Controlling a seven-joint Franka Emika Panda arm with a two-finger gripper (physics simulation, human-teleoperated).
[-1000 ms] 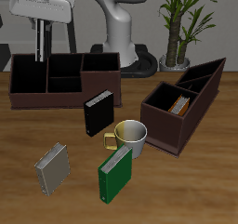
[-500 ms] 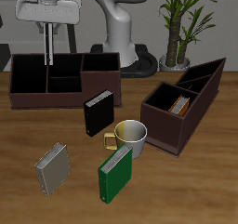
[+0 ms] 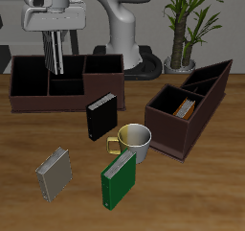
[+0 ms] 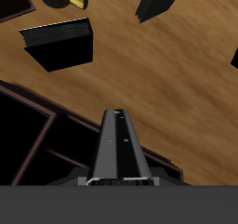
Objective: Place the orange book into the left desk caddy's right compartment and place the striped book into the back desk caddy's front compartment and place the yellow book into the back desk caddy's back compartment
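My gripper (image 3: 55, 34) is shut on the striped book (image 3: 55, 53), which hangs upright from it. The book's lower edge is just over the middle sections of the back desk caddy (image 3: 103, 81). In the wrist view the striped book (image 4: 119, 149) shows edge-on as a grey slab above the caddy's dividers (image 4: 37, 125). The yellow book (image 3: 55, 173), which looks grey, stands on the table near the front edge. The orange book (image 3: 189, 108) stands inside the left desk caddy (image 3: 170, 129), in the section toward its low end.
A black book (image 3: 100, 117) stands in front of the back caddy. Beside it is a pale mug (image 3: 136, 141) with a yellow handle, and a green book (image 3: 119, 177) stands nearer the front edge. A potted plant (image 3: 182, 24) is at the back.
My gripper has carried the striped book sideways above the back desk caddy, from near its end toward its middle sections. The book has turned, so its striped cover now starts to show to the exterior camera.
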